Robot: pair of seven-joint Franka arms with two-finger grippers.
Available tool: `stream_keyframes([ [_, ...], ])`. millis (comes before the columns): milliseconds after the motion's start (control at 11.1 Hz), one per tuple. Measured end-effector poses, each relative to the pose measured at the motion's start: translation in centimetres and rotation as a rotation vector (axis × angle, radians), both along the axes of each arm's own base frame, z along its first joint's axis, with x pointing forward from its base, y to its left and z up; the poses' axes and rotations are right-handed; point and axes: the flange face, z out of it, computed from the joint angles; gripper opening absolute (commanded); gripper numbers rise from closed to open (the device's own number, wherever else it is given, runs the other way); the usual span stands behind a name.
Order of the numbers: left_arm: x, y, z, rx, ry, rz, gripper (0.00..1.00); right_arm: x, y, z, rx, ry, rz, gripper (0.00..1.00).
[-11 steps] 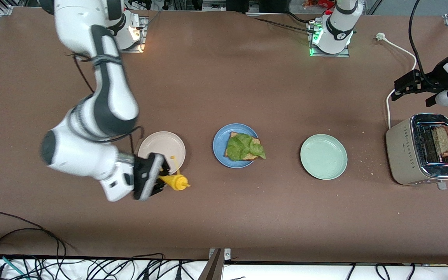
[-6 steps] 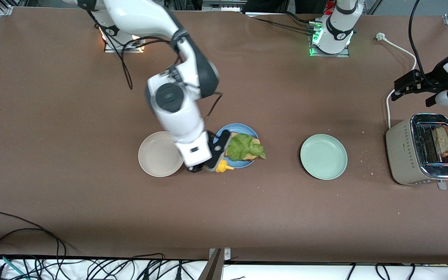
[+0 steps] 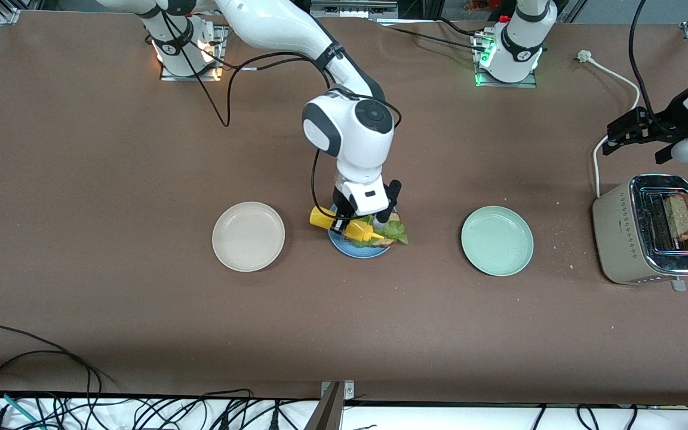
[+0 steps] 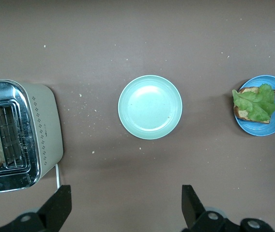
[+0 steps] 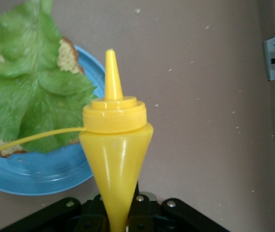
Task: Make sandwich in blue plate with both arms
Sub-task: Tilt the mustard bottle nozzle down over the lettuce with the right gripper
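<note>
The blue plate (image 3: 356,249) lies mid-table with one slice of brown bread (image 3: 387,240) and a green lettuce leaf (image 3: 396,230) on top. My right gripper (image 3: 342,223) is shut on a yellow squeeze bottle (image 3: 353,230), held on its side over the plate. In the right wrist view the bottle (image 5: 115,140) points its nozzle past the lettuce (image 5: 31,96) and the plate's rim (image 5: 40,176). A second bread slice (image 3: 681,215) stands in the toaster (image 3: 619,239). My left gripper (image 3: 629,149) waits open over the table beside the toaster; it is empty in the left wrist view (image 4: 123,208).
A beige plate (image 3: 248,236) lies toward the right arm's end and a mint-green plate (image 3: 497,240) toward the left arm's end, both bare. The toaster's white cord (image 3: 619,77) runs across the table. Cables hang along the table edge nearest the front camera.
My right arm has carried the yellow bottle from beside the beige plate to over the blue plate. The left arm has not moved.
</note>
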Motion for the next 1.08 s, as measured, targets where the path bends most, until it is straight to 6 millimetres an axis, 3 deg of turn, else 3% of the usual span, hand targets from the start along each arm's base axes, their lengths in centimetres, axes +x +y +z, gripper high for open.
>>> stream_keyframes([
  [180, 0.0, 0.6, 0.0, 0.0, 0.0, 0.011, 1.0, -1.4, 0.5, -2.1, -0.059, -0.018, -0.012, 0.0],
  [450, 0.0, 2.5, 0.0, -0.001, -0.004, -0.019, 1.0, -3.2, 1.5, -3.4, -0.101, -0.056, -0.03, 0.0],
  [811, -0.3, 9.1, -0.5, -0.004, -0.003, -0.014, 1.0, -5.5, 1.8, -5.5, -0.247, -0.088, -0.04, 0.0],
  [1081, 0.5, 14.7, -3.8, -0.017, 0.038, 0.053, 1.0, -6.9, 1.9, -7.3, -0.365, -0.111, -0.024, 0.0],
])
